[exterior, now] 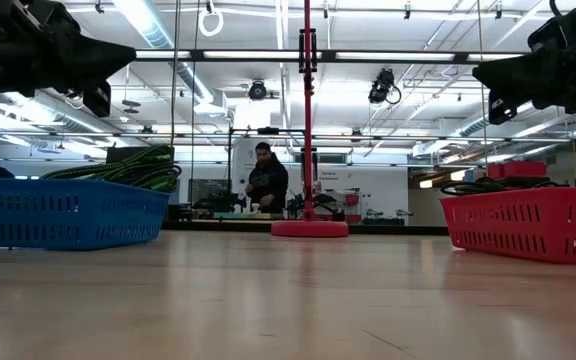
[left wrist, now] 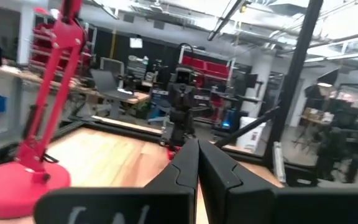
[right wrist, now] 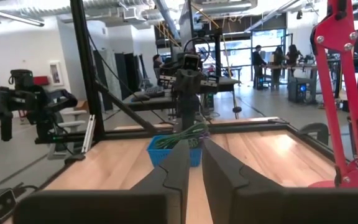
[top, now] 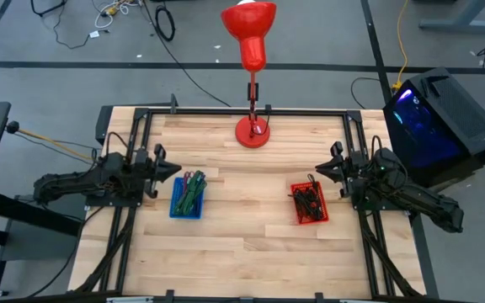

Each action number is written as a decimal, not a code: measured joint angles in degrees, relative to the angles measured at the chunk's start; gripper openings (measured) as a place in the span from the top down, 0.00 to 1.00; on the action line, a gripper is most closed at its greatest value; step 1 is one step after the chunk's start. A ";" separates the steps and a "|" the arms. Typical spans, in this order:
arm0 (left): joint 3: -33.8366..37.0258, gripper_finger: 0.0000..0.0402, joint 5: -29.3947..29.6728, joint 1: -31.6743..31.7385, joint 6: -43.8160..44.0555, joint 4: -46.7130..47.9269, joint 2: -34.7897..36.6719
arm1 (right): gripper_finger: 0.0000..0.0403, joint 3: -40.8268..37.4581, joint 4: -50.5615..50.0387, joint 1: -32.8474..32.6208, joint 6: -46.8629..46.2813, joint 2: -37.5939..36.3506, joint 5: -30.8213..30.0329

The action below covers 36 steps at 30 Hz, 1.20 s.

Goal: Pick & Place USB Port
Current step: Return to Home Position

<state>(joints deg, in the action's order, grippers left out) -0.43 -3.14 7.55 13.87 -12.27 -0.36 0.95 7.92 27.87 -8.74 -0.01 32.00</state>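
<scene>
No USB port can be told apart in these views. A blue basket (top: 186, 196) (exterior: 68, 212) of green cables stands on the table's left half. On the right half, a red basket (top: 308, 202) (exterior: 528, 222) holds dark cables. My left gripper (top: 173, 171) (left wrist: 197, 144) hovers level just left of the blue basket, shut and empty. My right gripper (top: 318, 171) (right wrist: 196, 149) hovers level just right of the red basket; its fingers are a narrow gap apart, with nothing between them. Both are well above the tabletop.
A red desk lamp stands on its round base (top: 252, 132) (exterior: 309, 228) at the middle of the far edge, its shade (top: 248, 23) high over the table. A black frame (top: 226, 112) rims the table. A person (exterior: 266, 180) stands in the room beyond.
</scene>
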 joint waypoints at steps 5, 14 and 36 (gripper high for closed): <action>0.00 0.97 -1.22 0.00 2.24 0.17 0.00 | 0.88 -0.02 0.00 -0.01 -0.06 0.00 0.00; 0.00 0.97 -1.20 0.00 2.08 0.15 0.00 | 0.88 -0.02 0.02 0.00 -0.24 0.00 -0.02; 0.00 0.97 -1.19 0.00 2.05 0.15 0.00 | 0.88 0.00 0.07 -0.02 -0.21 0.00 -0.04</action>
<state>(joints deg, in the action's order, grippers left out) -0.43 -4.33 7.55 15.92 -12.12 -0.36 0.95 7.99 27.86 -8.95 -0.01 31.97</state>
